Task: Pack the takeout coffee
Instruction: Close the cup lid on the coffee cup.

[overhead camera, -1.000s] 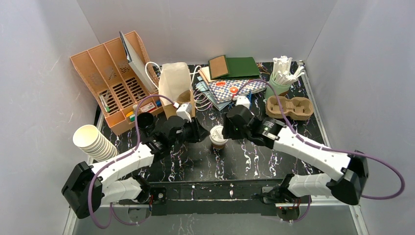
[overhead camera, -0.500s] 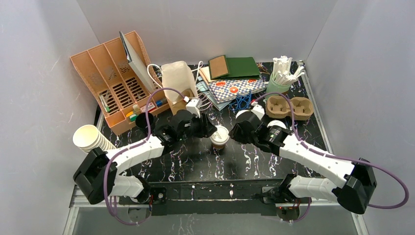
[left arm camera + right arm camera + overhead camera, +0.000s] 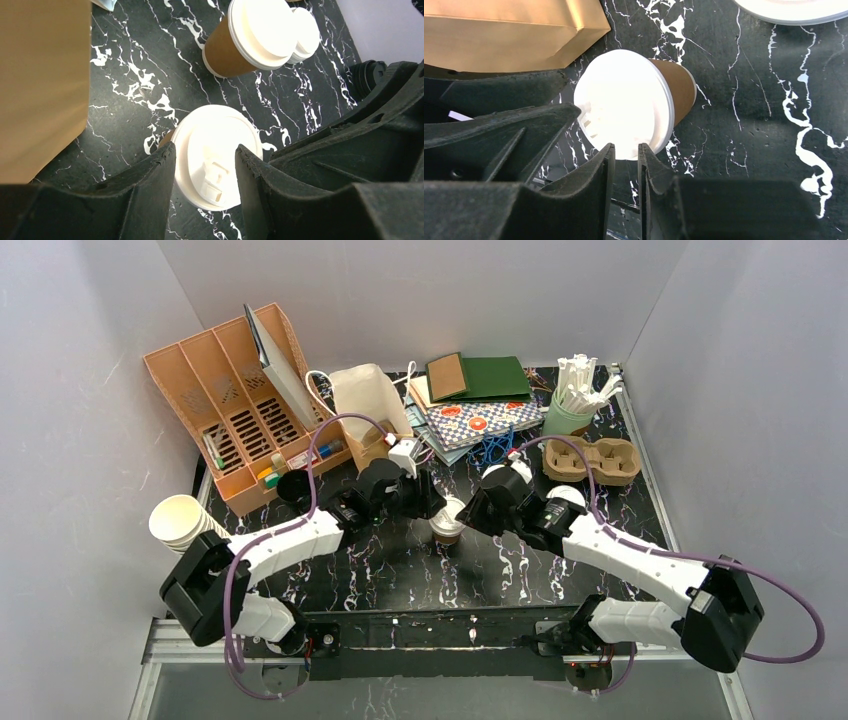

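A tan-brown coffee cup with a white lid (image 3: 447, 520) stands at the table's middle. My left gripper (image 3: 425, 502) is open just left of it. In the left wrist view the gripper (image 3: 205, 150) hovers over the lid (image 3: 215, 132), a finger on each side. My right gripper (image 3: 472, 512) is just right of the cup. In the right wrist view it (image 3: 625, 147) is nearly shut and empty, close to the lid (image 3: 624, 100). A second lidded cup (image 3: 235, 47) stands farther off, with a third white lid (image 3: 306, 31) behind it.
A brown paper bag (image 3: 360, 405) stands behind the left gripper. A cardboard cup carrier (image 3: 592, 460) lies at the back right. A black cup (image 3: 292, 485), a stack of cream cups (image 3: 185, 525), an orange organizer (image 3: 225, 410) and a cup of straws (image 3: 575, 405) surround the work area.
My left gripper has moved only a little, staying close to the cup. My right gripper drew back a little, then returned to the cup's right side.
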Robot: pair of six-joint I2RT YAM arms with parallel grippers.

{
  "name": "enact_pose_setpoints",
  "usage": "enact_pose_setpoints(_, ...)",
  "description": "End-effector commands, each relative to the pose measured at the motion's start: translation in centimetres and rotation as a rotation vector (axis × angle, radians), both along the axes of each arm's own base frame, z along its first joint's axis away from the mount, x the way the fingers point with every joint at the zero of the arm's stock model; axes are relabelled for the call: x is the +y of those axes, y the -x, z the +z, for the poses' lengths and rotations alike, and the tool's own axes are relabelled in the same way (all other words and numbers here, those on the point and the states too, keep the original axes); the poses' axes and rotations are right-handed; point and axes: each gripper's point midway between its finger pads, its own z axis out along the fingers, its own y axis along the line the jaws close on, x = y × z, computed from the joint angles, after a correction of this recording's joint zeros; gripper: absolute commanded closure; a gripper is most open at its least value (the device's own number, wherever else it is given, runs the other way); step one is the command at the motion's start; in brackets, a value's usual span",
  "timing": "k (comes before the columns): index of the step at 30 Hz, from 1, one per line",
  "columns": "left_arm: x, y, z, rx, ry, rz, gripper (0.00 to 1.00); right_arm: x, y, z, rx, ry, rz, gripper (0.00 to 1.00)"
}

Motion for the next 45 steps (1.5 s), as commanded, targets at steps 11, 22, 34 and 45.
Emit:
enact_pose_setpoints(11,-0.6,-0.2,-0.4,0.012,-0.018,-0.031,0.55,0.8,-0.2,-1.3,0.045,-0.063,-0.024,0.67)
enact_pose_setpoints(22,-0.6,0.4,-1.9,0.052,-0.033,-0.050,0.57,0.3,-0.4,-2.4,0.076,-0.043,-0.042,0.67)
enact_pose_setpoints(34,-0.3,1.0,-2.1,0.073,-0.032,-0.053,0.57,0.0,-1.0,-1.7,0.058,-0.044,-0.038,0.68)
enact_pose_setpoints(45,0.1,2.5,0.0,0.109,-0.002,-0.074,0.57,-0.3,-2.6,-0.7,0.037,-0.018,0.054,0.68)
